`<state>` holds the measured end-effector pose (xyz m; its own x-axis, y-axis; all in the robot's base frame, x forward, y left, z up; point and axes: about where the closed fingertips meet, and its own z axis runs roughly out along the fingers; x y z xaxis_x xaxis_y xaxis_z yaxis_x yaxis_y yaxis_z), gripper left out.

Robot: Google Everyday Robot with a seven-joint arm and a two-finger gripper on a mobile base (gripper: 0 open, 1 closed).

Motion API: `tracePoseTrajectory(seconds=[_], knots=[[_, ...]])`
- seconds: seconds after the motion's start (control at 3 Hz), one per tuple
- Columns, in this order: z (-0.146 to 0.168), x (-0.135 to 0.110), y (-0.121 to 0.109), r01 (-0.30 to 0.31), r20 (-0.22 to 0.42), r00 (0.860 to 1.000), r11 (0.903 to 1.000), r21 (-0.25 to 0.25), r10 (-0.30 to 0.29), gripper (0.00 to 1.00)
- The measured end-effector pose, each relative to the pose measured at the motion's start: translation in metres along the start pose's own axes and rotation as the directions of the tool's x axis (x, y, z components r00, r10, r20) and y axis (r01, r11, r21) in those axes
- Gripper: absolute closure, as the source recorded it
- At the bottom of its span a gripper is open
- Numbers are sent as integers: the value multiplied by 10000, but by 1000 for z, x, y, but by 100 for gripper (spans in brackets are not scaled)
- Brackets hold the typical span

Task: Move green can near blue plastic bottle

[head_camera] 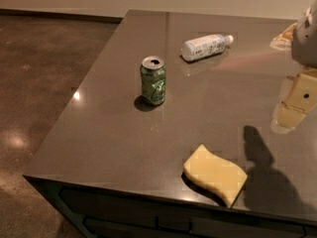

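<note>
The green can [153, 81] stands upright on the dark grey table [99, 133], left of the middle, its silver top open. The blue plastic bottle [204, 47] lies on its side further back and to the right of the can, white cap pointing right. A clear gap separates the two. My gripper [299, 100] is at the right edge of the view, above the table, well to the right of the can and holding nothing that I can see. Its shadow falls on the table near the front right.
A yellow wavy sponge [215, 173] lies near the table's front edge. A pale orange finger of my gripper shows at the far right. The table's left and front edges drop to a brown floor [39, 73].
</note>
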<state>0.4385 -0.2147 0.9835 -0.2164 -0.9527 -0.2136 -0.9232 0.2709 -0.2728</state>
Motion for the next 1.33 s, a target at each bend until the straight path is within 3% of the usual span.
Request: tracePoseTrajectory(seconds=[0.67,1.33], knots=[[8,-14,-3,-119,293,9995,9999,-67,121,0],[58,-87,-26,-406,1773,9832,9989,-239,442,0]])
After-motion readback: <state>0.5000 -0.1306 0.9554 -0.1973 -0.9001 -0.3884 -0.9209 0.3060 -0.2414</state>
